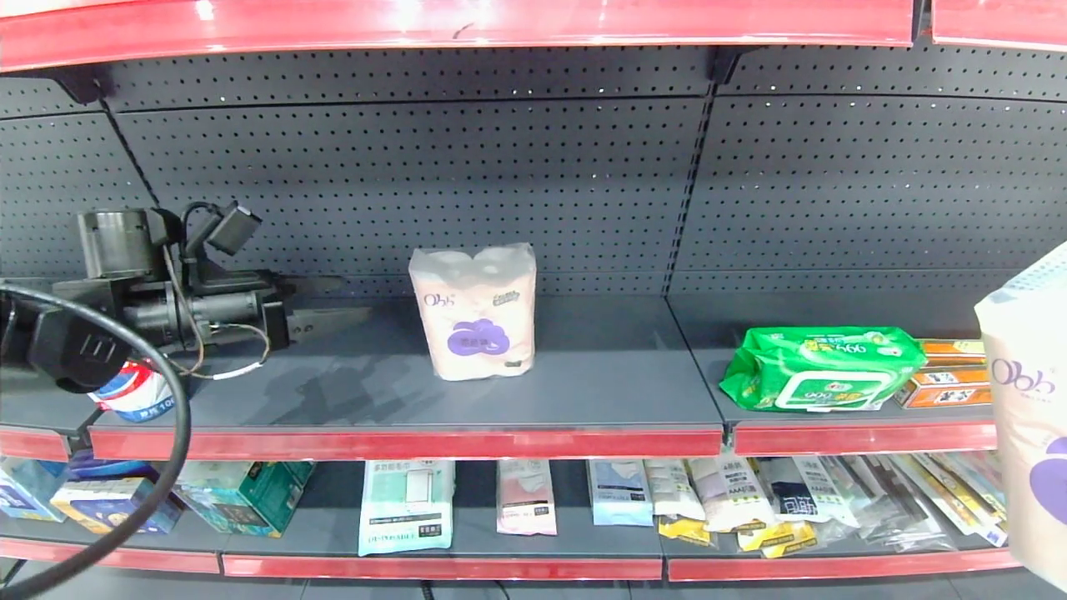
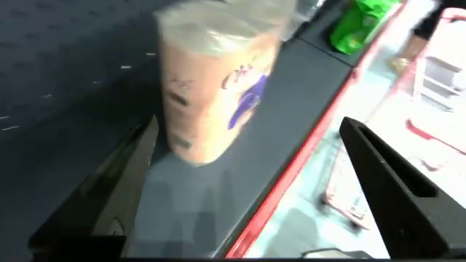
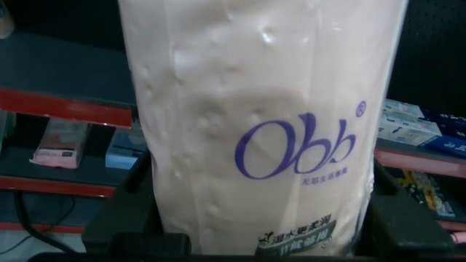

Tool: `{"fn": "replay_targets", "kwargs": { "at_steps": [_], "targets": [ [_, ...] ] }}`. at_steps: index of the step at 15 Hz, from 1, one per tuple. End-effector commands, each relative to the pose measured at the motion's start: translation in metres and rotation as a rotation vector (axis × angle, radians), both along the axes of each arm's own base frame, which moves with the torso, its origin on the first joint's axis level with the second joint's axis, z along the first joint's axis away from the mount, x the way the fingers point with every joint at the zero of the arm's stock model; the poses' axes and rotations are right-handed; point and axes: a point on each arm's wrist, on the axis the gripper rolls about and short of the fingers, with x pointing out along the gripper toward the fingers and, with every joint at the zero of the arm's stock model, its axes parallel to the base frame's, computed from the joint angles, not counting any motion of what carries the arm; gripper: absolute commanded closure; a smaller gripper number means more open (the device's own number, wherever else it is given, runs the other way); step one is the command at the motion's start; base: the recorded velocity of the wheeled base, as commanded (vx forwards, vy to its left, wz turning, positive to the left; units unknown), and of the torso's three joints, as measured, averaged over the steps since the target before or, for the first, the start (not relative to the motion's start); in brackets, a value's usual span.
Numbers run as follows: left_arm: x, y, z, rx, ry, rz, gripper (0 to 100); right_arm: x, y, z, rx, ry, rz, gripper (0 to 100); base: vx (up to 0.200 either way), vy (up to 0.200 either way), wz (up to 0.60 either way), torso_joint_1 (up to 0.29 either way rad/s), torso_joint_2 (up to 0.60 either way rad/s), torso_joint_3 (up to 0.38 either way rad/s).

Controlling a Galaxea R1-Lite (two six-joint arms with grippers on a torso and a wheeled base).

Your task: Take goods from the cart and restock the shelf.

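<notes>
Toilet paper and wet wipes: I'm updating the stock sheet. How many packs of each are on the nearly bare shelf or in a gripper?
Toilet paper pack: 2, one standing on the shelf, the other in the right gripper
Green wipes pack: 1, lying on the shelf
Total: 3

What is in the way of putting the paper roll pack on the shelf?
Nothing visible. The roll pack in the right hand is out in front of the shelf, and bare shelf lies between the standing pack and the green wipes. The wipes and orange boxes fill its right end.
</notes>
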Motion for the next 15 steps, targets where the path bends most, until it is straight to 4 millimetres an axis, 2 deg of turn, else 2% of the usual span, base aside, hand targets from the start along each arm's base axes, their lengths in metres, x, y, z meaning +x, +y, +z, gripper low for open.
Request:
{"fn": "replay_targets", "kwargs": {
  "at_steps": [1,3,5,7,10,15],
  "targets": [
    [0.017,-0.005,-0.019,-0.008,0.042,-0.028,0,0.002,0.0,0.0,-0.001,0.008,-0.002,100,0.0,0.0,0.0,0.0,0.0,0.0],
    [0.045,-0.008,-0.027,-0.007,0.021,-0.043,0,0.005,0.0,-0.002,-0.003,0.024,-0.004,100,0.0,0.0,0.0,0.0,0.0,0.0],
    [0.063,-0.017,-0.024,-0.007,-0.019,-0.076,0,0.004,0.0,-0.005,-0.021,0.034,-0.002,100,0.0,0.0,0.0,0.0,0.0,0.0],
    [0.071,-0.026,-0.023,-0.006,-0.037,-0.099,0,0.005,0.0,-0.005,-0.024,0.035,-0.012,100,0.0,0.0,0.0,0.0,0.0,0.0],
    [0.086,-0.031,-0.033,-0.003,-0.055,-0.116,0,0.007,0.0,-0.003,-0.025,0.039,-0.014,100,0.0,0.0,0.0,0.0,0.0,0.0],
    [0.096,-0.037,-0.042,-0.008,-0.056,-0.143,0,0.009,0.0,-0.006,-0.029,0.053,-0.022,100,0.0,0.0,0.0,0.0,0.0,0.0]
  ]
}}
